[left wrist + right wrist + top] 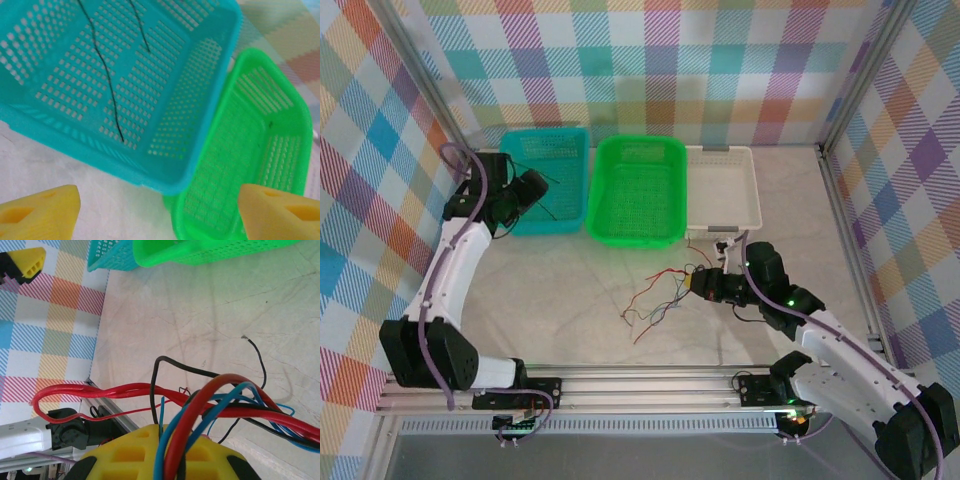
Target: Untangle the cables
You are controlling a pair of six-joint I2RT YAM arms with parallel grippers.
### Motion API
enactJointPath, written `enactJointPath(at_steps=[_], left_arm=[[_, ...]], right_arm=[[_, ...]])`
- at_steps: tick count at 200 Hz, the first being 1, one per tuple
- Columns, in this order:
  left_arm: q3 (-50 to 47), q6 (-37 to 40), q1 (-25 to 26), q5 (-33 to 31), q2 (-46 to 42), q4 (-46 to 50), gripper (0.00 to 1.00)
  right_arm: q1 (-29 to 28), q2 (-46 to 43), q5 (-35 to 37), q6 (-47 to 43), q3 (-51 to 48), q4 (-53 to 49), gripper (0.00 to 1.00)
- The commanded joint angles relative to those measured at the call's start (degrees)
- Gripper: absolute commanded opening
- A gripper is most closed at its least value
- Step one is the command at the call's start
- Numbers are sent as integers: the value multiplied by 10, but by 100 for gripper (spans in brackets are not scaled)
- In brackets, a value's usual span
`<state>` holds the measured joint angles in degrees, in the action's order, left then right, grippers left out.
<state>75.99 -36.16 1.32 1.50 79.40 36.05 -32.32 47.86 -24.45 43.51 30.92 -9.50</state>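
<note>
Perforated teal plastic basket (100, 156) and perforated green plastic basket (226, 114) look smooth, faintly glossy; thin coloured cables (125, 390) have shiny insulation; pale tabletop (570, 300) looks matt.

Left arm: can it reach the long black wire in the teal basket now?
Probably yes: the left end effector is open at the teal basket's rim, and the long black wire lies uncovered on its floor.

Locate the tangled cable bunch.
Top view: the cables lie on the table right of centre, just in front of the green basket, their right end clamped in the right gripper.
</note>
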Motion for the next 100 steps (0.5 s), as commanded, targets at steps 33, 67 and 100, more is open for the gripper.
enactJointPath(at_steps=[33, 67, 100], left_arm=[[119, -13, -34, -4, 123, 9, 82], [143, -4, -35, -1, 168, 10, 81], [79, 12, 18, 32, 130, -26, 82]], right_arm=[[-19, -18, 13, -32, 19, -5, 0], [-25, -20, 18, -41, 19, -6, 0], [-27, 7, 18, -47, 22, 22, 0]])
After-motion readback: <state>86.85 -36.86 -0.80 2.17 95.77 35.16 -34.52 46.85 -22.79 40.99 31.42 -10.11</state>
